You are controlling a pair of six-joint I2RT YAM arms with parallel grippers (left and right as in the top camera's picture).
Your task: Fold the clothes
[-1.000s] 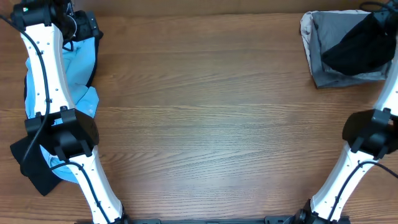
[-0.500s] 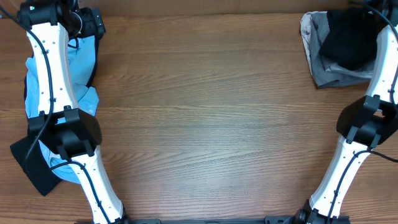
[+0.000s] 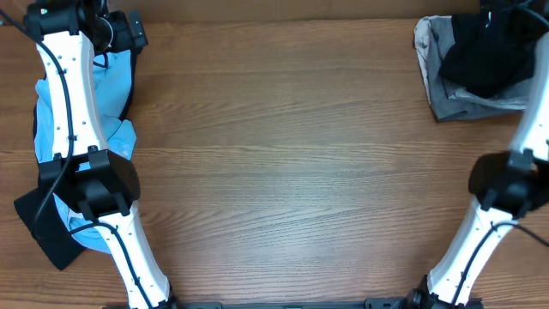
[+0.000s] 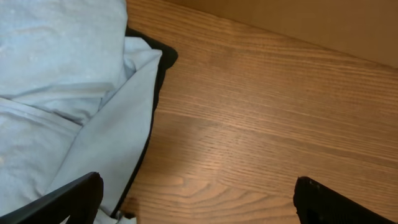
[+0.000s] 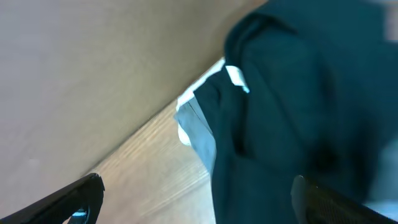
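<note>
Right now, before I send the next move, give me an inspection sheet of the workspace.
Surface: wooden table, bare in the middle.
Job's things: light blue garment and black garment piled at the left edge, under the left arm. Black T-shirt, white label showing, crumpled on a grey stack in the far right corner.
Clutter: nothing seen.
Tools: left tool open over bare wood beside the light blue garment. Right tool open at the black T-shirt.
Cables: black cable runs along the left arm.
Surroundings: tan board behind the table's far edge.
</note>
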